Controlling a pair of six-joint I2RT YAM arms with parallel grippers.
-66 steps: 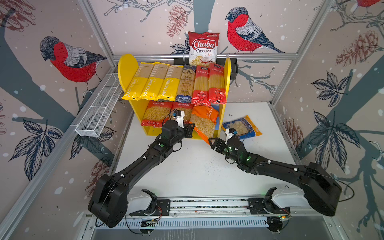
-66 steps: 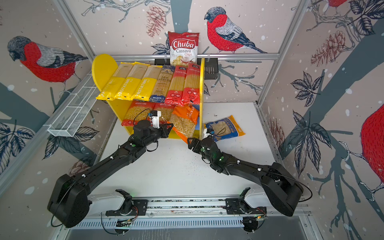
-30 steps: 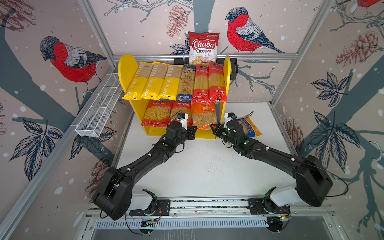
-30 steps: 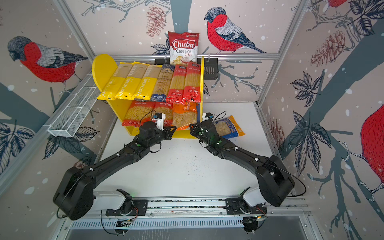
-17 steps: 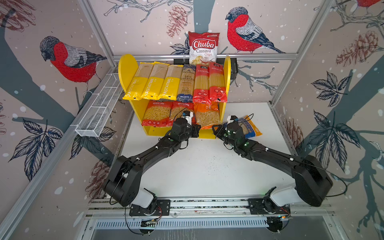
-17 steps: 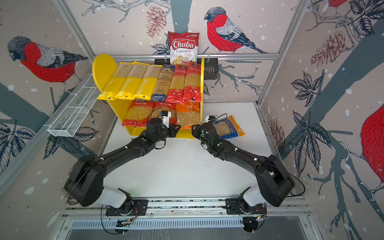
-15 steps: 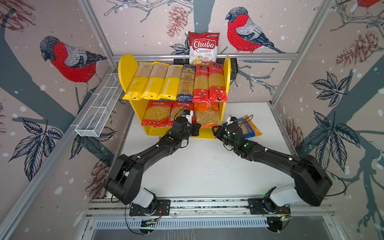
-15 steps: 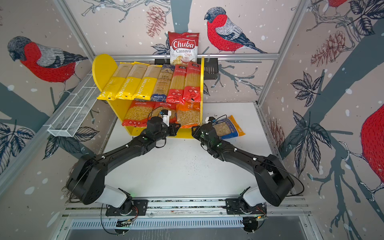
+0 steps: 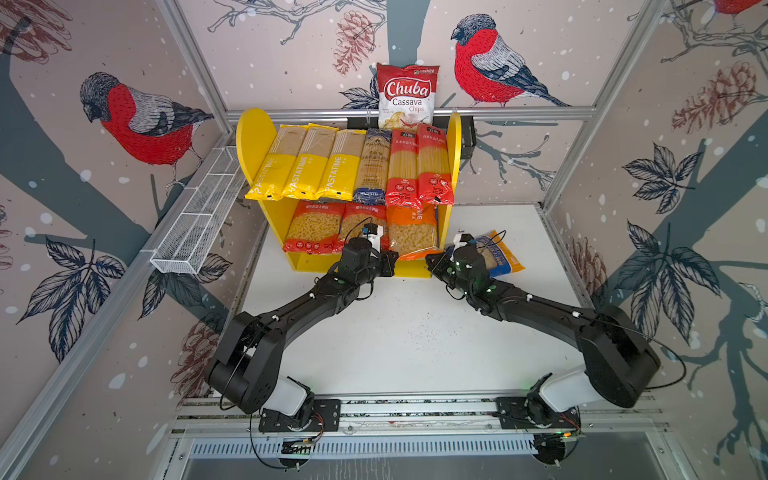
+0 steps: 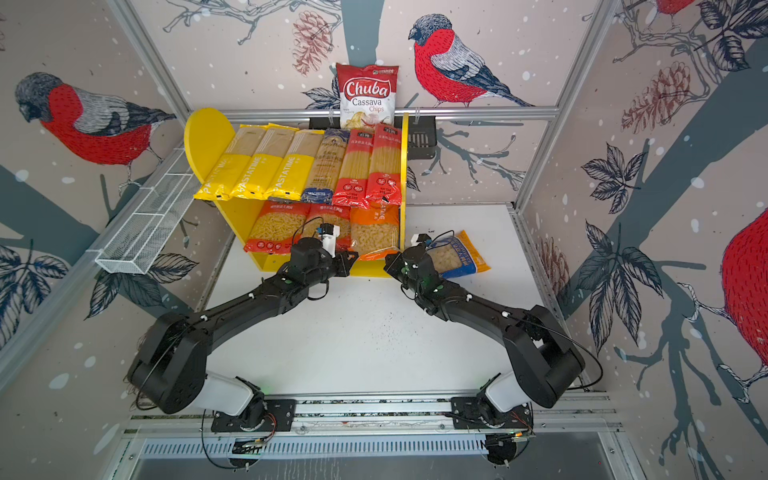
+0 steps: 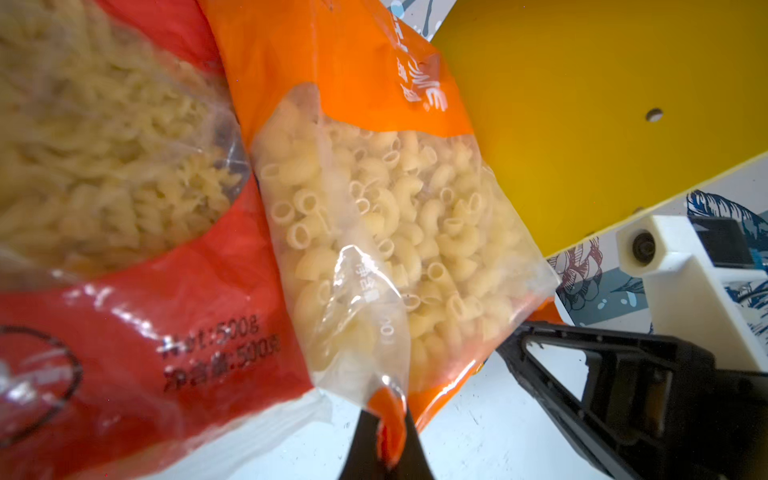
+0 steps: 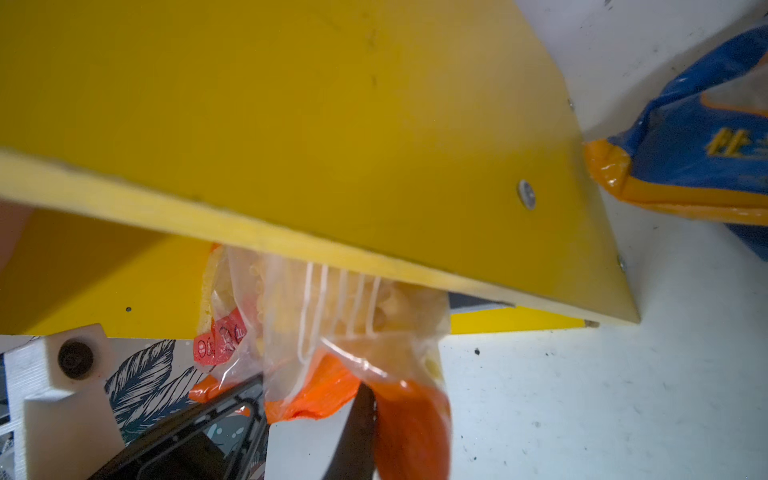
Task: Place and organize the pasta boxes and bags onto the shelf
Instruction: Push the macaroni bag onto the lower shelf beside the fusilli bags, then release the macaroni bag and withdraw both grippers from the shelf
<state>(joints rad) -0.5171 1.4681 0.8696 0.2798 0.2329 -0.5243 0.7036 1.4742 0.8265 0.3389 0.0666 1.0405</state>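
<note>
**Orange pasta bag on the low shelf board**

The orange bag [image 9: 412, 232] of elbow pasta lies at the right end of the lower board of the shelf [image 9: 455, 166]. Beside it are two red bags [image 9: 314, 227] of curly pasta. The left hand [image 11: 384, 440] is closed tight and pinches the orange bag's bottom corner. The right hand [image 9: 432, 262] has its tip at the bag's other corner, but I cannot tell if it grips.

On the top board lie three yellow packs [image 9: 307, 166], one dark blue pack [image 9: 374, 166] and two long red packs [image 9: 417, 166]. A blue bag [image 9: 500, 257] lies on the bench [image 9: 395, 332] just beside the shelf.
</note>
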